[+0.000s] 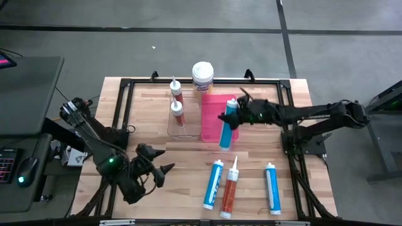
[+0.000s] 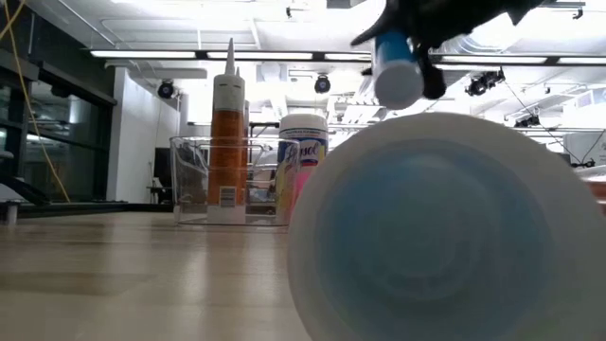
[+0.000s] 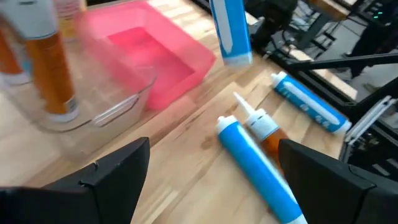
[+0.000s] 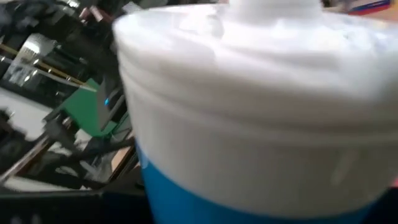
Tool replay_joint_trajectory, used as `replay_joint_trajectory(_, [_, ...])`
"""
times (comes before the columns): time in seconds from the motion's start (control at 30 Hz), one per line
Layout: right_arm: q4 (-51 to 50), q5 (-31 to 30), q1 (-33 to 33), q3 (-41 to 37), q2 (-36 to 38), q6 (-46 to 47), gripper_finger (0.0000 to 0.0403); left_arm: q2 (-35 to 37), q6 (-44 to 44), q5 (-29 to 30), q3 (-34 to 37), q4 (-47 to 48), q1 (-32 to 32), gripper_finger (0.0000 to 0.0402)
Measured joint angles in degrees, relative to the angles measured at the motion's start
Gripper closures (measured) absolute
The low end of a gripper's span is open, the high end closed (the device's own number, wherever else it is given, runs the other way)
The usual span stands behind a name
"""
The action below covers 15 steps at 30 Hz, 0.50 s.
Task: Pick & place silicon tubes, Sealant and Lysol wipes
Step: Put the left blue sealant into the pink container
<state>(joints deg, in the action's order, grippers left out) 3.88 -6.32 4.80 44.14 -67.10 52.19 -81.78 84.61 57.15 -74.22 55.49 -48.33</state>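
Observation:
My right gripper (image 1: 233,117) reaches in from the table's right and is shut on a blue silicone tube (image 1: 225,130), held in the air over the right edge of the pink bin (image 1: 212,116). The tube also shows in the low view (image 2: 398,68) and the left wrist view (image 3: 230,31). My left gripper (image 1: 161,172) is open and empty over the near left of the table. The Lysol wipes canister (image 1: 202,76) stands upright on its base at the far edge. Two orange cartridges (image 1: 177,107) stand upright in a clear container (image 1: 181,125). My right gripper holds the blue tube by its upper part (image 1: 230,113), near the nozzle end, pinched between the two fingers. The fingers come about level from the table's right and lie across the tube. The tube hangs tilted, its white base end (image 3: 236,59) lowest, clear of bin and table.
Three tubes lie on the near right of the table: a blue one (image 1: 213,184), an orange one (image 1: 230,188) and another blue one (image 1: 271,188). One tube's white base (image 2: 445,227) fills much of the low view. A black frame (image 1: 286,85) edges the table.

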Motion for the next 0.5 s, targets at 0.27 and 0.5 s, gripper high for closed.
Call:
replay_joint_trajectory(0.27, [-4.2,11.4,12.4,5.7,-8.9,-1.5,0.0214,0.0,13.1,2.9,0.0,11.8,-5.0,0.0056])
replay_joint_trajectory(0.5, [-15.4,14.6,16.2,19.1,-21.2,-2.6,0.0214,0.0,17.9,3.1,0.0,15.6,-6.9,0.0056])
